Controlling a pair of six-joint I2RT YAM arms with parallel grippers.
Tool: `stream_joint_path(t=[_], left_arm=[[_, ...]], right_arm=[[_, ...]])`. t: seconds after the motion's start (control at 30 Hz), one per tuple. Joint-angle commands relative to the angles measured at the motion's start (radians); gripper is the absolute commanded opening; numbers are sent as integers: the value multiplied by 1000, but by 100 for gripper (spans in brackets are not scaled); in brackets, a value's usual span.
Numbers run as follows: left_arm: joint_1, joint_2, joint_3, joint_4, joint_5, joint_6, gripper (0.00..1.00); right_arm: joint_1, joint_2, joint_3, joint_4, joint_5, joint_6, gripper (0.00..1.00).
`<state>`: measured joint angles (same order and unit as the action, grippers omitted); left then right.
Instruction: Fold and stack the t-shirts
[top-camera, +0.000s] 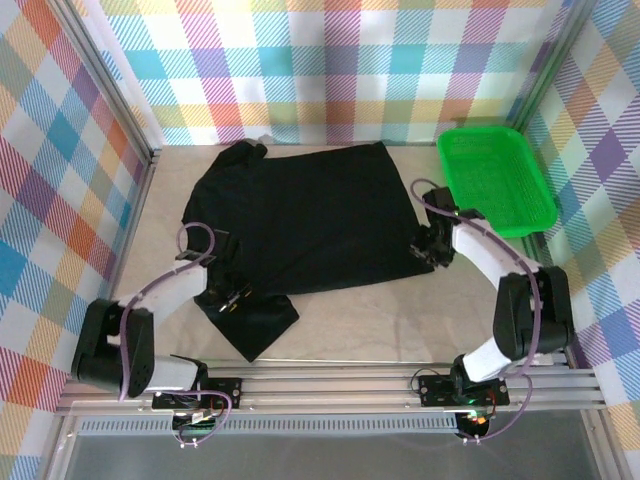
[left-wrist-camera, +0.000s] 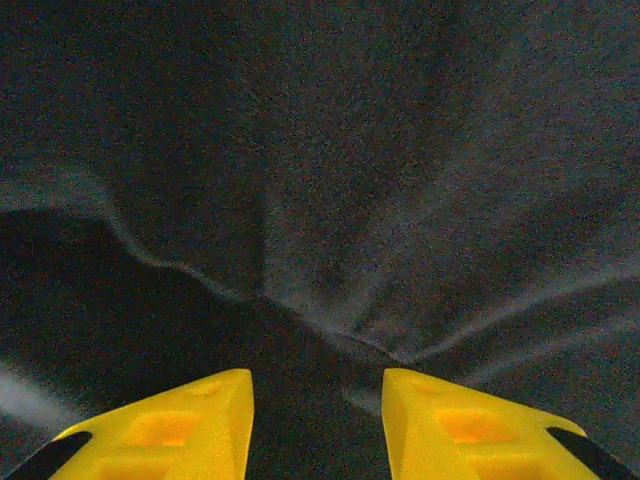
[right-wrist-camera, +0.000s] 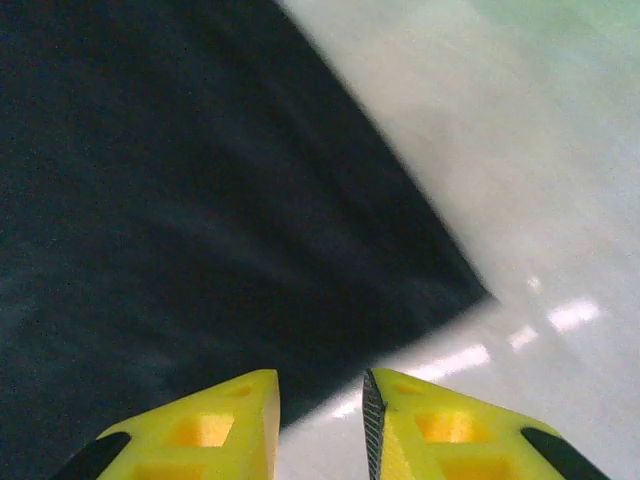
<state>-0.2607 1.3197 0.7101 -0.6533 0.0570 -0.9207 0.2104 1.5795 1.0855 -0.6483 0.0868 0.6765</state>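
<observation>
Both arms reach out from the near edge of the surface. The left arm (top-camera: 160, 292) stretches low, forward and inward, its left claw (top-camera: 226, 296) pointing down with yellow fingers (left-wrist-camera: 180, 425) clearly apart. The right arm (top-camera: 495, 262) bends at a raised elbow and angles inward, its right claw (top-camera: 433, 250) held low with fingertips (right-wrist-camera: 235, 420) only narrowly parted.

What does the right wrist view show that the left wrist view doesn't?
Right wrist: the black t-shirt ends in a corner with a straight edge on the pale table, and the right hand hangs parted over that edge. Left wrist: wrinkles gather to a point just ahead of the parted left hand. Shared: black fabric below a yellow hand.
</observation>
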Motion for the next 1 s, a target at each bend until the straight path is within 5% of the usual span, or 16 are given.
stream_joint_path(t=[0.0, 0.47, 0.7, 0.97], left_arm=[[-6, -57, 33, -82, -73, -36, 41], [228, 309, 236, 5, -55, 78, 42], [214, 497, 346, 50, 75, 150, 42], [161, 614, 476, 23, 87, 167, 43]], right_arm=[[4, 138, 105, 77, -86, -104, 27], [38, 431, 249, -192, -16, -121, 27], [-7, 294, 107, -239, 59, -70, 27], [-64, 174, -23, -190, 37, -57, 32]])
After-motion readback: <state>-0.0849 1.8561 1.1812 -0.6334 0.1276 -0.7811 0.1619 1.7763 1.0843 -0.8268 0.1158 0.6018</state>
